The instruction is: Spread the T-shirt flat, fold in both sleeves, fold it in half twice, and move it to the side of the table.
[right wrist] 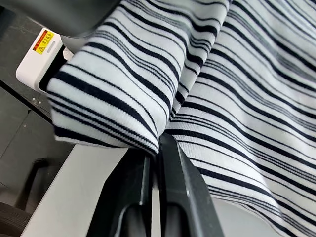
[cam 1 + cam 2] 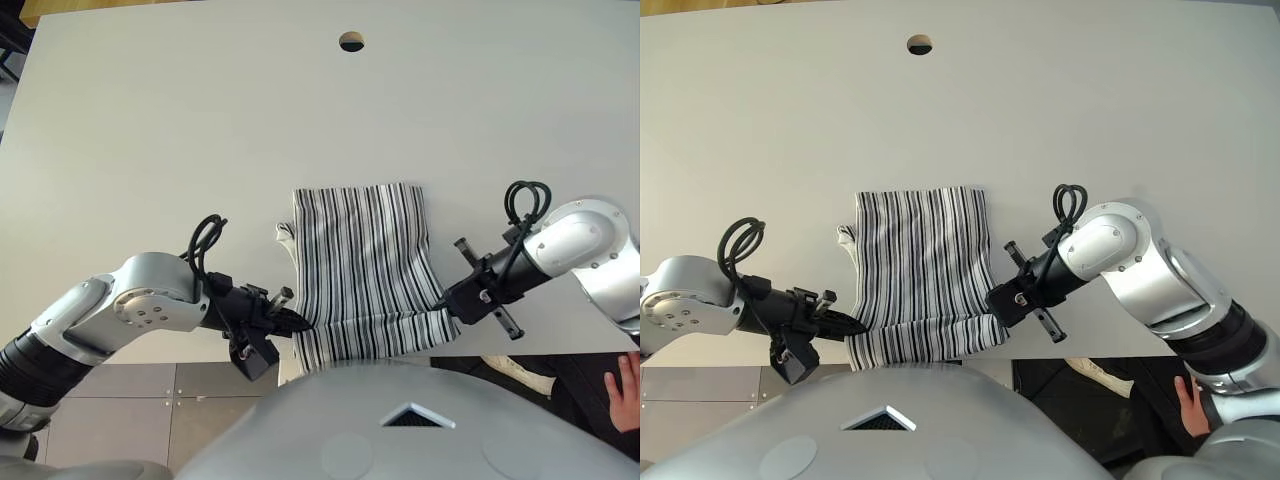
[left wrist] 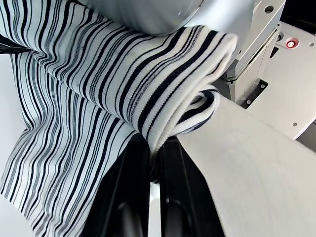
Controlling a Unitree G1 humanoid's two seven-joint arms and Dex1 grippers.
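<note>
left gripper (image 2: 298, 322) and right gripper (image 2: 443, 303) are each clamped on a T-shirt (image 2: 365, 260) corner at the tabletop's (image 2: 200, 130) near edge (thin bites), so one slipping could skew the fold.

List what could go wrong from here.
The left claw and right claw each pinch only a near corner of the T-shirt; a corner may slip out mid-lift. The near hem lies at the table edge, so dropped cloth might slide off. A white bit pokes out on the left; the fold may come uneven.
</note>
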